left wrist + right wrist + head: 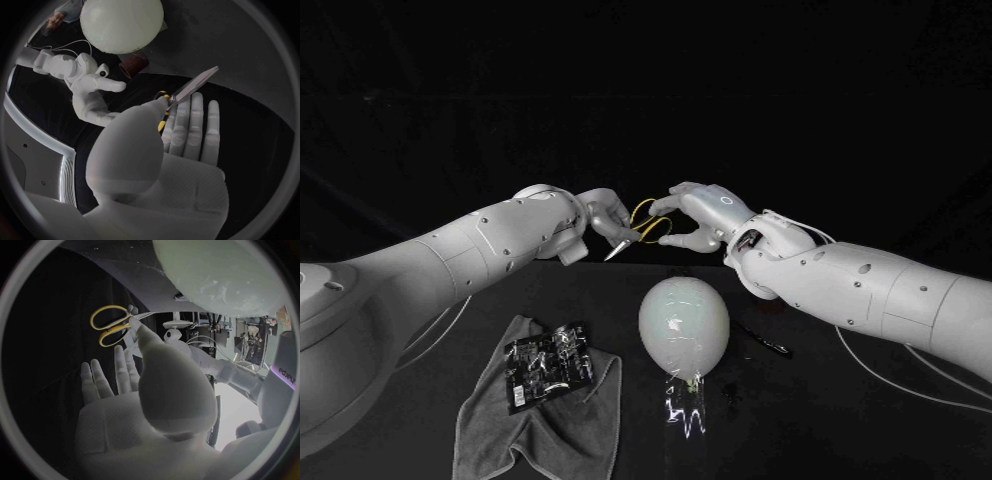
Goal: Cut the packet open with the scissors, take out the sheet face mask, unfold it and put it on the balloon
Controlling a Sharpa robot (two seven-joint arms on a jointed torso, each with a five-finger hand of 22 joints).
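My left hand (pixel 597 222) pinches scissors (pixel 640 228) | right hand (pixel 701 212) at their handles, grip unclear | risk: slip between hands, blades pierce balloon (pixel 684 318) near my hands

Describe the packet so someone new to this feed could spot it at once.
Start at the pale egg-shaped balloon in the middle of the black table. On its left in the head view lies a crumpled grey cloth, and the packet lies flat on it. It is the only glossy black rectangle with white print.

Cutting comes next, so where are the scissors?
Head view, centre: the scissors are held aloft between the left robot hand and right robot hand, beyond the balloon.
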